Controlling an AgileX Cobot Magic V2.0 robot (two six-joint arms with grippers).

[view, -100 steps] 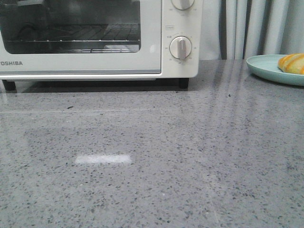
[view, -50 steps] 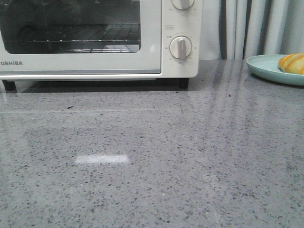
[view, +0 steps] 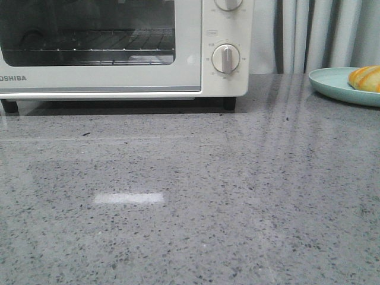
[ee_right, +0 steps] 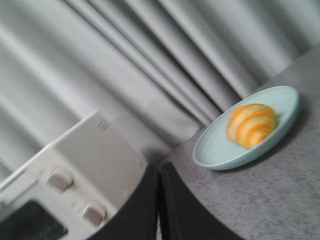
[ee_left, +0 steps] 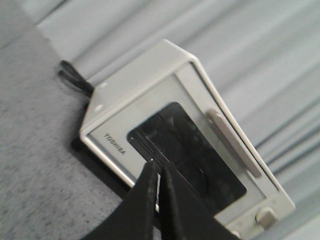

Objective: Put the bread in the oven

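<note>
Left wrist view shows the left gripper with its dark fingers pressed together on nothing, raised in front of the oven, whose glass door is closed with its handle untouched. The right gripper is likewise drawn together and empty, aimed toward the teal plate that carries the bread. In the front view the oven stands along the far edge toward the left corner, while the plate with the bread sits at the far right edge, well apart from it.

Judging by this, the task is at its very start: door shut, bread not picked up. The next move calls for the left fingers to open and hook the handle.

Against the earlier front frames, the worktop layout is unchanged; only the framing has shifted very slightly.
</note>
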